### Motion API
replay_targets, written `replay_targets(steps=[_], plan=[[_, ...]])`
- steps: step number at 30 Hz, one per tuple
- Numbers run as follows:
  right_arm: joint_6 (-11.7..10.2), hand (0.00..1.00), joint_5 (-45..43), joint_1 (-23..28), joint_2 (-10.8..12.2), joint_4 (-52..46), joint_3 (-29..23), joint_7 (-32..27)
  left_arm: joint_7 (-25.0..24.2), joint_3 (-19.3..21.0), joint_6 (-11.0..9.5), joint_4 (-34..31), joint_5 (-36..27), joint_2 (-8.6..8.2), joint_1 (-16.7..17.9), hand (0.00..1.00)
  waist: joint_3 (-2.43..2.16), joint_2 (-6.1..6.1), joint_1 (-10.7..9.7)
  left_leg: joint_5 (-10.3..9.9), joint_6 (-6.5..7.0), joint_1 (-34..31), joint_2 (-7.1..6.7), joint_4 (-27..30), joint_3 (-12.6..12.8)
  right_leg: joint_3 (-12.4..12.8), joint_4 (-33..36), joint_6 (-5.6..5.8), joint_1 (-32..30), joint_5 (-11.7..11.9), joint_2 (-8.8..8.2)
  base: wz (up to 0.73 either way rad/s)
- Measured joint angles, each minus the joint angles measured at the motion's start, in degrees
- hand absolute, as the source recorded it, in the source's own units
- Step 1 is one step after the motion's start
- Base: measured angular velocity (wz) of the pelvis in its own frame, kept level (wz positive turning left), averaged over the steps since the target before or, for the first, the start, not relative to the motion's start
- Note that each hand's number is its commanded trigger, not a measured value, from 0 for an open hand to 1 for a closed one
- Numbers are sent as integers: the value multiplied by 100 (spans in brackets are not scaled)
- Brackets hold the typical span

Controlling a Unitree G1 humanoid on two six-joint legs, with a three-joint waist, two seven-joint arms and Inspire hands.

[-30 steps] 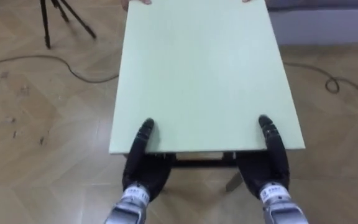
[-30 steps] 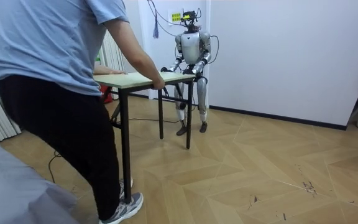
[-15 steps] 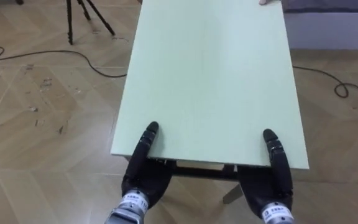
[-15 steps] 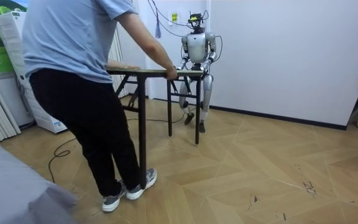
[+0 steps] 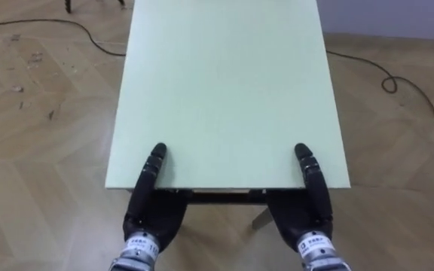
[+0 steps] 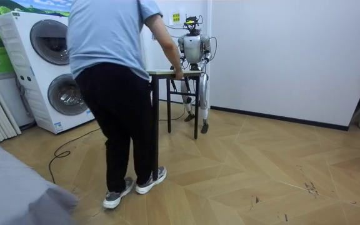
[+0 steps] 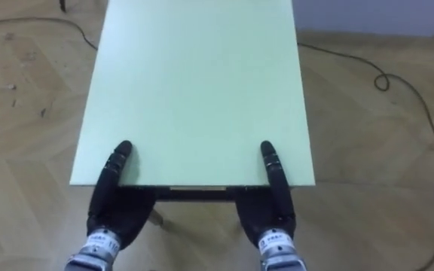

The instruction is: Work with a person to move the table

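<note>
Left hand (image 5: pixel 153 214), right hand (image 5: pixel 301 217) – each clamps near edge of table (image 5: pixel 224 83), thumb on top; person (image 6: pixel 108 44) holds far end.

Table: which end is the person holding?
The end away from the robot: the person's hand grips the table there; the left hand and right hand are opposite.

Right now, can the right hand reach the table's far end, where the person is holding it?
Probably not. The right hand grips the near edge of the table, thumb on top, and the whole top lies between it and the person at the far end. The left hand grips the same edge.
</note>
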Motion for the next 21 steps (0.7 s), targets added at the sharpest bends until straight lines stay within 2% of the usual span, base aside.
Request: replay_targets(steps=[2, 3, 5, 6, 7, 8, 10, 11, 12, 13, 14, 15, 16, 17, 18, 19, 20, 21], plan=[[12, 100, 149, 19, 13, 177, 13, 122, -1, -21, -19, -2, 71, 13, 75, 100, 4, -6, 43, 242, -99, 43, 298, -193, 98, -35, -213, -222, 59, 124, 355, 8], [34, 100, 153, 21, 13, 206, 9, 141, -1, -18, -25, -1, 85, 9, 94, 100, 9, 0, 40, 313, -119, 59, 338, -264, 100, -60, -262, -270, 53, 150, 413, 4], [73, 100, 152, 50, 5, 242, 8, 161, -1, -24, -31, 4, 87, 16, 150, 100, 33, 52, 47, 590, -152, 121, 427, -520, 108, -213, -287, -379, 12, 203, 572, 9], [69, 100, 152, 69, 6, 241, 6, 171, -1, -30, -26, 5, 87, 21, 154, 100, 32, 64, 53, 651, -157, 122, 448, -576, 111, -225, -272, -411, -17, 206, 598, 6], [72, 100, 150, 84, 12, 240, 7, 183, -1, -49, -32, 5, 86, 44, 157, 100, 37, 96, 79, 825, -184, 130, 498, -707, 111, -229, -265, -475, -85, 239, 673, 4], [69, 100, 158, 88, 5, 234, 15, 183, -1, -103, -44, 3, 75, 88, 136, 100, 37, 116, 78, 1111, -223, 152, 503, -929, 103, -258, -263, -531, -151, 282, 720, 5], [41, 100, 170, 95, -11, 229, 14, 183, 1, -200, -146, 4, 68, 101, 116, 100, 48, 177, 69, 1470, -256, 182, 515, -1185, 151, -421, -288, -639, -238, 377, 736, 7], [29, 100, 174, 102, -43, 224, 27, 182, 11, -256, -232, 5, 36, 100, 144, 100, 68, 207, 69, 1010, -58, 177, 524, -701, 349, -557, -298, -683, -252, 446, 634, -18], [31, 100, 174, 100, -72, 218, 54, 170, 11, -268, -276, 5, -3, 101, 177, 100, 77, 229, 105, 614, 18, 175, 533, -259, 465, -604, -309, -692, -253, 486, 606, -52], [30, 100, 168, 92, -160, 146, 93, 86, 26, -293, -326, 5, -108, 104, 194, 100, 110, 344, 193, -60, 209, 165, 583, 697, 602, -779, -352, -697, -224, 568, 569, -61], [15, 100, 164, 67, -272, 59, 154, -15, 47, -388, -409, 5, -192, 105, 215, 100, 118, 512, 189, -572, 225, 178, 578, 1554, 567, -913, -389, -694, -214, 656, 569, -50], [-21, 100, 159, 66, -304, 29, 185, -45, 48, -388, -436, 5, -242, 96, 229, 100, 117, 600, 184, -758, 230, 229, 574, 1885, 563, -984, -392, -692, -212, 688, 567, -28], [-79, 100, 127, 76, -322, 12, 219, -55, 50, -385, -439, 24, -252, 56, 259, 100, 123, 726, 144, -1063, 240, 435, 571, 2438, 562, -1136, -379, -693, -198, 717, 570, 0], [-90, 100, 121, 84, -324, 12, 232, -57, 51, -376, -438, 32, -254, 46, 268, 100, 141, 816, 42, -1230, 241, 695, 586, 2778, 529, -1259, -350, -687, -144, 722, 576, 17], [-103, 100, 121, 95, -323, 12, 237, -57, 51, -378, -432, 32, -254, 49, 268, 100, 144, 842, -31, -1306, 236, 848, 588, 2862, 501, -1346, -331, -680, -140, 723, 577, 38], [-121, 100, 124, 106, -313, 12, 237, -56, 51, -382, -430, 31, -252, 50, 265, 100, 144, 867, -172, -1470, 219, 1141, 603, 2840, 428, -1444, -250, -673, -173, 720, 574, 35], [-121, 100, 121, 99, -309, 16, 237, -50, 52, -377, -421, 33, -251, 54, 264, 100, 166, 912, -258, -1664, 80, 1331, 562, 2476, 376, -1460, -40, -654, -241, 711, 548, 26], [-125, 100, 121, 122, -320, 14, 236, -46, 61, -380, -399, 44, -252, 58, 267, 100, 180, 936, -297, -1715, 82, 1421, 473, 2244, 377, -1438, 55, -658, -283, 726, 541, 33]])
